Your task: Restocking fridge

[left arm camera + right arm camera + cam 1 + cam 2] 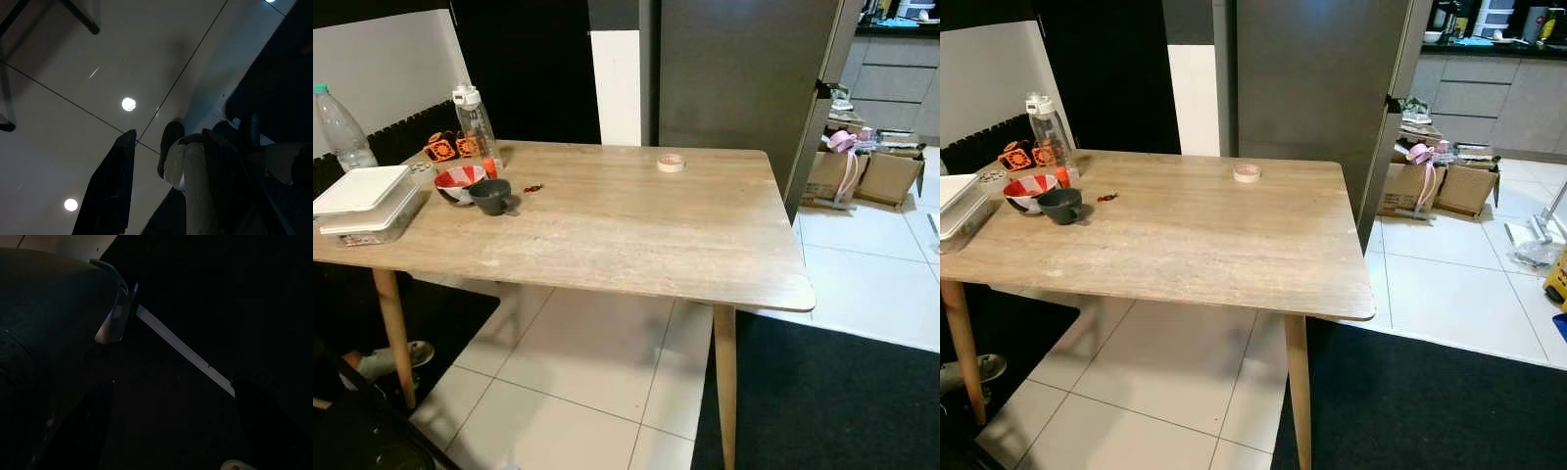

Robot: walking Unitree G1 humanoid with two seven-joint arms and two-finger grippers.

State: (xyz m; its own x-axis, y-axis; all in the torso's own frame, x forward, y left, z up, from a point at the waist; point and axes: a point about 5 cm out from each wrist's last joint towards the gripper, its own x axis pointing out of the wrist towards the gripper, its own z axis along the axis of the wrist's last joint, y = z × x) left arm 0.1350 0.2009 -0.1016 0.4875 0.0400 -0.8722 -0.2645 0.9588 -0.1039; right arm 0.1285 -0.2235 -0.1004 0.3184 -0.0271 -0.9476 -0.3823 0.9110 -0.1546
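Fridge [744, 78] stands beyond the table [607, 235]; left gripper [166, 181] hangs over floor tiles.

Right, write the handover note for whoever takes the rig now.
Left gripper: hanging idle over the floor tiles, fingers open, holding nothing.
Right gripper: hanging idle in the dark, state unclear.
Things: on the table's left end stand two bottles, a lidded container, a red bowl and a dark cup; a tape roll lies near the far edge. The fridge stands behind, shut.
Done: nothing picked up.
Left: open the fridge, carry items in.
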